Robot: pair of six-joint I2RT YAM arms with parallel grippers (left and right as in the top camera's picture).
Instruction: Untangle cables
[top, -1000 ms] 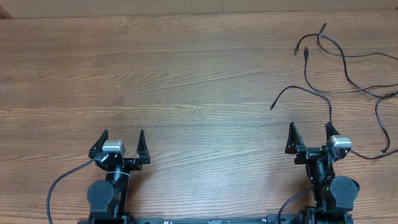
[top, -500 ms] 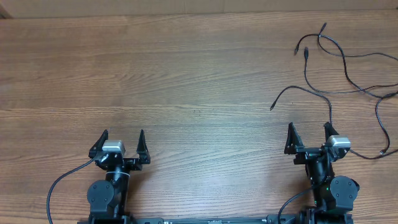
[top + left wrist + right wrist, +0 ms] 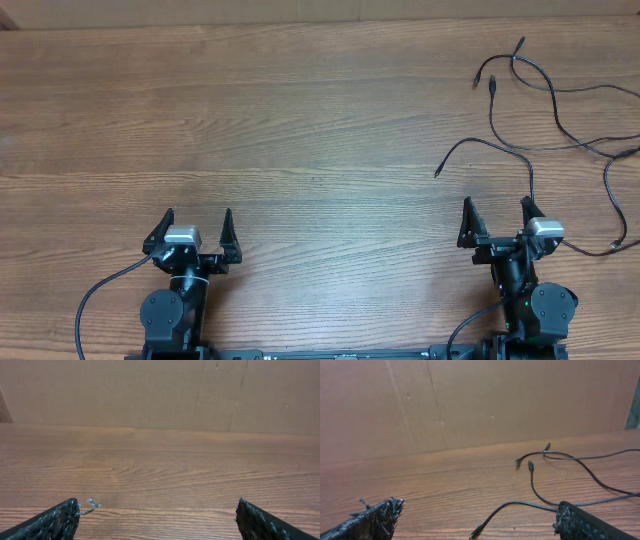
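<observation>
Nothing shifted since before, left gripper (image 3: 197, 213) and right gripper (image 3: 497, 202) gaped wide, empty, cables (image 3: 553, 100) lay loose far right.

From high above, my overhead camera looks straight down on the brown wood-grain table (image 3: 300, 120). Both wrist cameras sit low and close over that tabletop, facing forward from the near edge toward the tan cardboard wall (image 3: 125, 390). Overhead's upper right and my right wrist view share the thin black cables (image 3: 530, 466).
</observation>
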